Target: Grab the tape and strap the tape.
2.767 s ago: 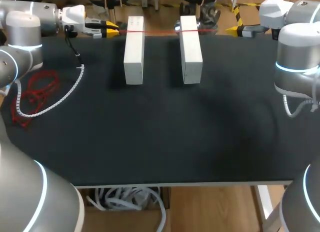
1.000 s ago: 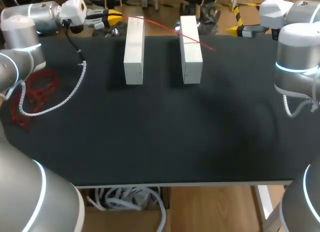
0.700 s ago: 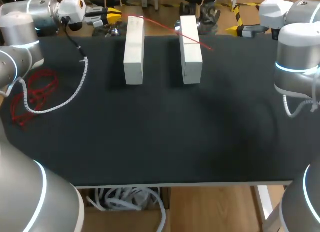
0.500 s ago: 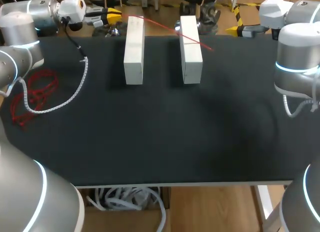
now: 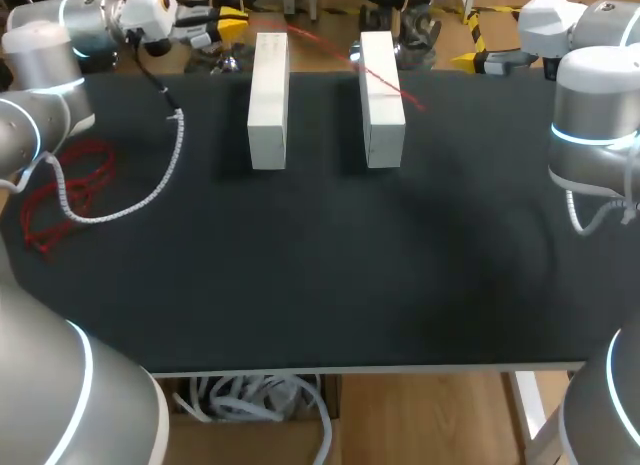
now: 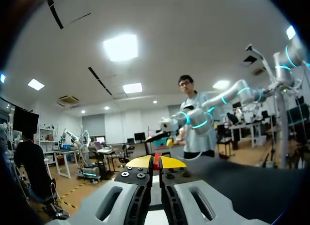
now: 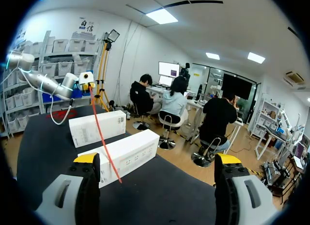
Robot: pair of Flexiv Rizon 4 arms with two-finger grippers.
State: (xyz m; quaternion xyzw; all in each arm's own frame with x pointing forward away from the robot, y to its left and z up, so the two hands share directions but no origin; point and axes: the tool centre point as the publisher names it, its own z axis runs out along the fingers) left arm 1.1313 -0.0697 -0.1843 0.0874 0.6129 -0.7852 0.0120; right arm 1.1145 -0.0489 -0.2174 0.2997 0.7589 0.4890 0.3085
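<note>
Two white boxes, the left box [image 5: 268, 100] and the right box [image 5: 382, 97], lie side by side at the table's far end. A thin red strap [image 5: 388, 82] runs slanted from my left gripper [image 5: 228, 25] over both boxes; its free end rests on the table just past the right box. My left gripper [image 6: 155, 162] is shut on the strap [image 6: 156, 159], raised near the far left corner. My right gripper [image 5: 478, 58] hangs at the far right edge. It [image 7: 157, 162] stands open and holds nothing, with the strap [image 7: 104, 138] and both boxes [image 7: 123, 155] ahead of it.
A heap of red cord [image 5: 65, 190] lies at the table's left edge. A white coiled cable [image 5: 155, 180] trails from my left arm across the black table [image 5: 330, 275].
My left gripper has drawn slightly up and back with the strap. The strap, earlier stretched straight across both boxes, now slants. The white cable has swung a little to the right.
</note>
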